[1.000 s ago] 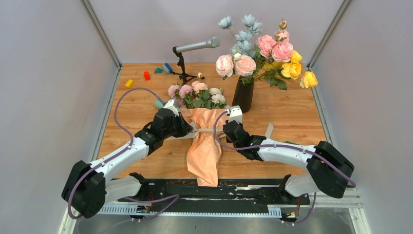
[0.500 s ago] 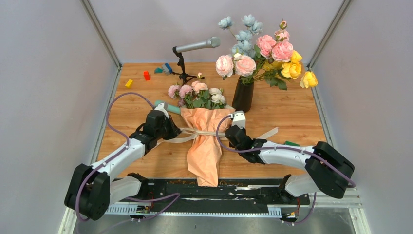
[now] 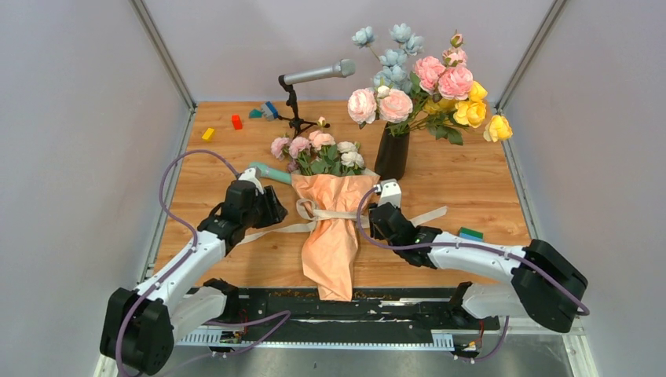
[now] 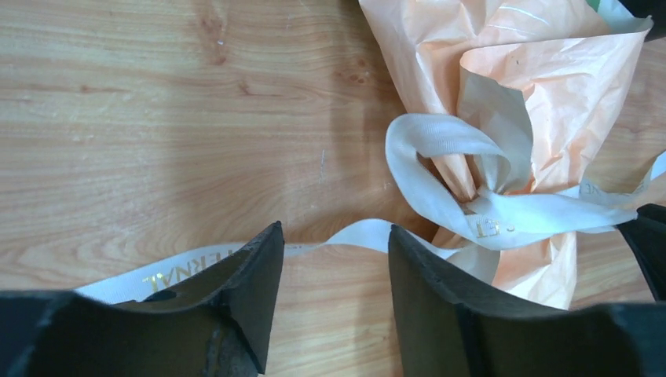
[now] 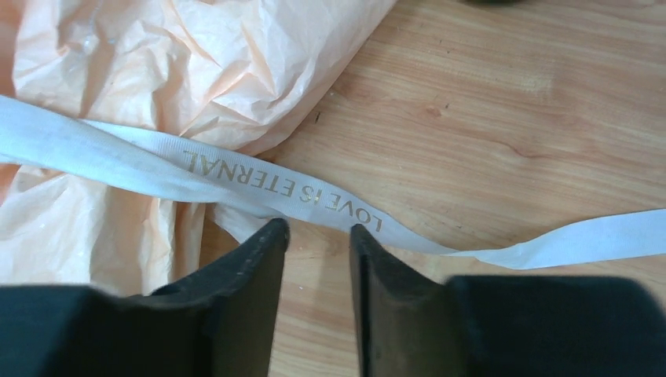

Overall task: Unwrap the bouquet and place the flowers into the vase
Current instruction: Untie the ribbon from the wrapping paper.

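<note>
Wood-grain table (image 3: 479, 196), grey walls round it. Mid-table, btwn the two arms, lies the bouquet (image 3: 328, 236): flat, blooms pointing away from the bases, paper tail toward the near edge.

Its peach paper (image 4: 565, 86) looks thin and crinkly, so prob. very light. It should slide or tear rather than resist. A cream ribbon (image 4: 503, 216) cinches the waist, w/ one loop standing at the knot and a loose tail trailing out each side. Ribbon is soft, flat and likely a bit slick. Best hold is a tail end, pulled away from the knot.

The flowers (image 3: 318, 149) show at the top. They are small artificial heads on thin stems, light and bendy. Take them by the bunched stems below the leaves, not by the heads.

Left gripper (image 4: 336, 236) has jaws apart; the left tail runs across the gap on the wood, not pinched. Right gripper (image 5: 320, 228) has jaws narrowly apart, the other tail just past its tips, nothing held.

The vase (image 3: 393, 153) stands just beyond the bouquet's right corner. It is tall and slim, so prob. tippy, w/ a narrow neck already crowded by an arrangement (image 3: 428, 75) of blue, pink and yellow blooms. Farther back are a mic stand (image 3: 297, 102) and toy blocks (image 3: 236, 122).
</note>
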Robot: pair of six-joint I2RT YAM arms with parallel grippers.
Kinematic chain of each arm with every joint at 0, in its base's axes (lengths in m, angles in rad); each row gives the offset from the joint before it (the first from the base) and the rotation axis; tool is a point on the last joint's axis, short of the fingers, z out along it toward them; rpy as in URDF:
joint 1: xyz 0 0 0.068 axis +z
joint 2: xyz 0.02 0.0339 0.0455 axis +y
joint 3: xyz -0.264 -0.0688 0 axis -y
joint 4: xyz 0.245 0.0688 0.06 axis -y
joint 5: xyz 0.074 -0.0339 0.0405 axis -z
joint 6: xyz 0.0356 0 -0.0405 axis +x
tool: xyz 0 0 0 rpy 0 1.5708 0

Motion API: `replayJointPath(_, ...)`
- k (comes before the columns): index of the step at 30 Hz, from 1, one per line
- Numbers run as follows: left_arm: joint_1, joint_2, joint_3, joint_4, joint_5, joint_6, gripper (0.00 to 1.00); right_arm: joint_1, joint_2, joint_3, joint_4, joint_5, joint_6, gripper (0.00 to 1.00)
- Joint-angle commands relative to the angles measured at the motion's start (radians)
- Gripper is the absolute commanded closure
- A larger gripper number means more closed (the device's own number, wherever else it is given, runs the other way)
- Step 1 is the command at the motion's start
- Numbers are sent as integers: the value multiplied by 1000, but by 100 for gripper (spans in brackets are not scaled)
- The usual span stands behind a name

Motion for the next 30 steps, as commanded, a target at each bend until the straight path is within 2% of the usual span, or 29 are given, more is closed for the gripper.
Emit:
replayJointPath(1,4,-69,60,-71,3,69,36,-6,-86,2,-48,-42,-51,58)
replayJointPath(3,-3,-92,68,-70,30,89,31,-6,-125,5,-67,-67,-71,48)
replayJointPath(8,-133,-55,145,-80,-12,193,22,-9,-193,20,-48,-199,-165,28)
replayJointPath(13,-243,57,205,-74,-25,256,19,-15,-156,71,-21,-321,-263,18)
replayJointPath(18,-276,125,218,-49,-50,274,18,-15,-60,145,3,-377,-284,17)
replayJointPath(23,-276,149,195,-44,-160,242,24,-15,14,184,60,-403,-276,18)
replayJointPath(30,-276,178,149,51,-139,167,29,-15,105,255,76,-446,-302,23)
